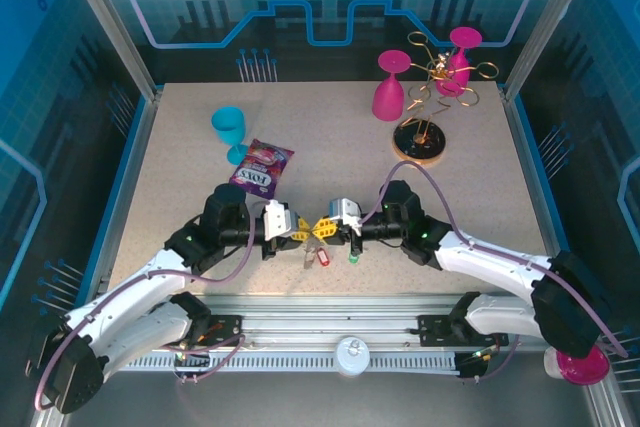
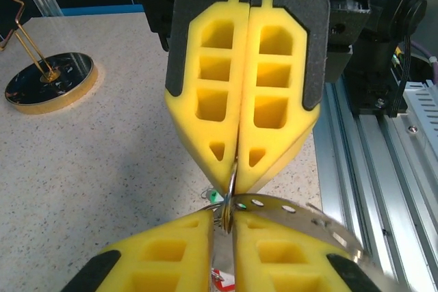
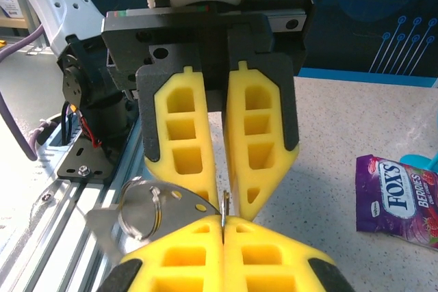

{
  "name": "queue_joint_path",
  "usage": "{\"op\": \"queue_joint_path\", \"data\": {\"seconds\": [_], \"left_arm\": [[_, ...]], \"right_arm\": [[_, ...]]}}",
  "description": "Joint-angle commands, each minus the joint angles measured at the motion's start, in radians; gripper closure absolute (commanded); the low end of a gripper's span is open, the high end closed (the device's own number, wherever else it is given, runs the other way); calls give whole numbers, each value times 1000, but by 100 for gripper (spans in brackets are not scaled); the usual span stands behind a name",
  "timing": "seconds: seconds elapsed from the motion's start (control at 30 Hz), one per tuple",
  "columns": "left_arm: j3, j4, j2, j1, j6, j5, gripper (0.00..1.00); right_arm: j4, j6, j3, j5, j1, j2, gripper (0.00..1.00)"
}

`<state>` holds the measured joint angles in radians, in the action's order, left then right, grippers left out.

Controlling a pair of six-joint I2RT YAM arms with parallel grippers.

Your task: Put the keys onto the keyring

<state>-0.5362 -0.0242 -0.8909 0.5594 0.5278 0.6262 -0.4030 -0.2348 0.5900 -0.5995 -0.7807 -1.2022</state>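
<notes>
1. Both arms reach inward and meet tip to tip above the near middle of the speckled beige table.
2. Right gripper: yellow foam fingers pressed flat together, clamped on a thin metal edge that rises between the pads. The edge appears to belong to the keyring.
3. Left gripper: its fingers stand a narrow gap apart, with a wire loop sitting in the gap. I cannot tell whether the pads actually pinch it.
4. Flat grey metal keyring with punched holes: held off the table between the two sets of fingertips. Its strip sticks out sideways past the left gripper's fingers, towards the near edge of the table. A round wire split ring hangs on it.
5. Small key with the red plastic tag: lying on the table just below the meeting fingertips, not on the keyring.
6. Small key with the green plastic tag: on the table just right of the red one, under the right wrist, also loose.
7. Purple snack packet lies behind the left gripper, with a teal plastic goblet beyond it.
8. Gold wire glass rack on a round base stands at the far right, with a pink goblet beside it.
</notes>
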Motion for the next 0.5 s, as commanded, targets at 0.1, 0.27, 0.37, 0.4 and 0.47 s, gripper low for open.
{"op": "queue_joint_path", "data": {"seconds": [0.1,0.27,0.37,0.4,0.47], "left_arm": [[-4,40,0,5,-15,41,89],[-4,40,6,5,3,45,100],[-6,22,18,6,32,9,100],[-6,16,22,5,42,-5,100],[-11,-13,33,6,74,-38,100]], "right_arm": [[-92,29,-9,-13,-28,-30,100],[-83,22,-10,-14,-27,-45,100],[11,-34,-5,31,-20,-12,94],[57,-59,-3,53,-14,4,83],[194,-133,12,118,1,52,69]]}}
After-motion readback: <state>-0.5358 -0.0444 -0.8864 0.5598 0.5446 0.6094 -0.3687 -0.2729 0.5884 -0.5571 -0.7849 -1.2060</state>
